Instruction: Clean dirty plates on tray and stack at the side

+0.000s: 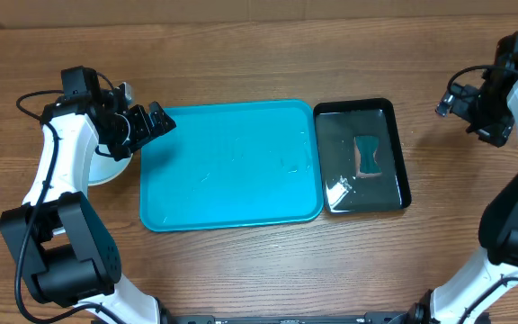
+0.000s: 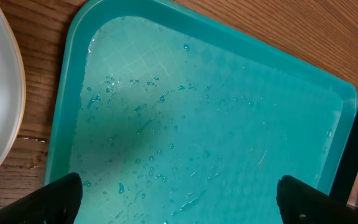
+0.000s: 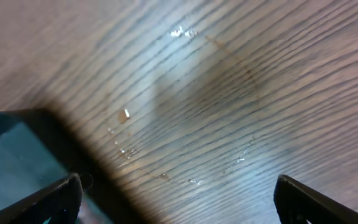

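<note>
Tray (image 1: 232, 166) wet, no plates on it. White plate (image 1: 104, 167) on surface just left of tray. Left fingers (image 2: 61, 196) wide, right fingers (image 3: 48, 199) wide, both empty. Stacking looks done; next: pull arms back.

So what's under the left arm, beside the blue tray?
A white plate on the table, just left of the tray. The left arm covers most of it, so whether other plates lie stacked beneath cannot be seen.

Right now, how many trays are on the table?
2. The turquoise tray lies in the centre of the overhead view, wet and bare. The smaller black tray sits just beside its right edge, holding a teal sponge. No tray seems hidden.
</note>
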{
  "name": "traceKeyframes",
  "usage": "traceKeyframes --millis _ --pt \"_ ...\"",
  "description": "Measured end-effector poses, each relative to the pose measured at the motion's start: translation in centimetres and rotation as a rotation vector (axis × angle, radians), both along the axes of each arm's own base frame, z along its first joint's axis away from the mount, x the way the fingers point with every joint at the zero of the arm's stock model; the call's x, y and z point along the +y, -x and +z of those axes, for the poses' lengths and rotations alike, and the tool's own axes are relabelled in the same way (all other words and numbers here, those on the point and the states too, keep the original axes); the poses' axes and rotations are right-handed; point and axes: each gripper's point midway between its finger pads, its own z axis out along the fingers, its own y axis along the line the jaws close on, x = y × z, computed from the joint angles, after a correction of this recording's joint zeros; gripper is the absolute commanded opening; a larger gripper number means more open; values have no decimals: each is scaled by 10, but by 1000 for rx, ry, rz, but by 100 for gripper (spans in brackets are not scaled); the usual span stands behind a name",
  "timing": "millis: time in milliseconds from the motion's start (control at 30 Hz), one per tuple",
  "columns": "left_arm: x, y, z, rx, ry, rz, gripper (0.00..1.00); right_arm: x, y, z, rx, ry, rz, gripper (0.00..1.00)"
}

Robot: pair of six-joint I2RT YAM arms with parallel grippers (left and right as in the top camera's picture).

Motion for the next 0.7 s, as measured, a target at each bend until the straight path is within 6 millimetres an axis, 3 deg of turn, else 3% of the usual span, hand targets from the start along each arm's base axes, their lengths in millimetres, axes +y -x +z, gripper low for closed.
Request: traceKeyframes --millis 133,333,433,700 --pt "0 0 0 0 0 0 100 2 3 52 -125 37 3 100" --pt "0 0 0 -1 0 0 100 22 26 153 -378 107 34 100" --pt "0 0 0 0 0 0 100 45 44 198 -504 130 83 100" --pt "0 0 0 0 0 0 100 120 96 277 -761 113 274 100"
